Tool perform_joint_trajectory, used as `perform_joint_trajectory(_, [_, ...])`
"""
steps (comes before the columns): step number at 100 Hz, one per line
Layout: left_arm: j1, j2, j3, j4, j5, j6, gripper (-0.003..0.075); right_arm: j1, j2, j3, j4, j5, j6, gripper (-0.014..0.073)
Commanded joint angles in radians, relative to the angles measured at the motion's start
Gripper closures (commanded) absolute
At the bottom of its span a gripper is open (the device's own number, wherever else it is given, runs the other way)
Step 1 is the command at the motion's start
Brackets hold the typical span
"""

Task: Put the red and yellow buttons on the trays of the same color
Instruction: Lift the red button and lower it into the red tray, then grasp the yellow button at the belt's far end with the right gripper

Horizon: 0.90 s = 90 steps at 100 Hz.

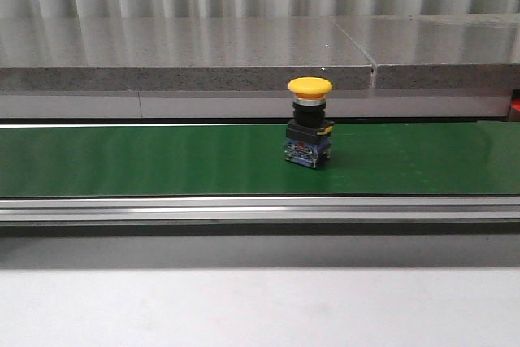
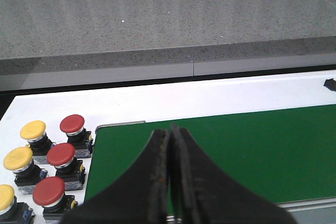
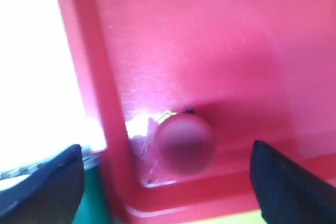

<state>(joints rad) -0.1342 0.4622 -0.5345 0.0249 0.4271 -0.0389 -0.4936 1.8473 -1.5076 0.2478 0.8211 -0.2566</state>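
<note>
A yellow button (image 1: 309,132) stands upright on the green belt (image 1: 162,160) in the front view; neither gripper shows there. In the left wrist view my left gripper (image 2: 171,135) hangs shut and empty over the belt's end (image 2: 236,150). Beside that end, red buttons (image 2: 61,155) and yellow buttons (image 2: 32,130) stand in rows on the white table. The right wrist view is blurred: my right gripper (image 3: 167,169) is open above the red tray (image 3: 210,40), with a red button (image 3: 185,144) standing in the tray's corner between the spread fingers. A yellow strip (image 3: 220,219) shows past the tray's rim.
A grey stone ledge (image 1: 203,54) runs behind the belt. An aluminium rail (image 1: 260,209) borders the belt's near side, with white table (image 1: 260,306) in front. A small dark object (image 2: 329,83) lies on the white surface by the belt's far side.
</note>
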Motion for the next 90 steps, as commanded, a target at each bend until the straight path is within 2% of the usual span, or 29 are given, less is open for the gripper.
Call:
perform_joint_trajectory(1, [-0.008, 0.003, -0.028, -0.007, -0.080, -0.003, 0.0740, 0.027, -0.138, -0.034, 0.012, 0.023, -0.034, -0.0040])
perform_joint_trajectory(33, [-0.008, 0.003, -0.028, -0.007, -0.080, -0.003, 0.0740, 0.164, -0.353, -0.013, 0.012, 0.227, -0.065, -0.0040])
perform_joint_trajectory(66, [-0.008, 0.003, -0.028, -0.007, -0.080, -0.003, 0.0740, 0.352, -0.532, 0.311, 0.011, 0.143, -0.085, -0.0040])
perform_joint_trajectory(90, [-0.008, 0.003, -0.028, -0.007, -0.080, -0.003, 0.0740, 0.507, -0.549, 0.470, 0.011, 0.080, -0.111, -0.0040])
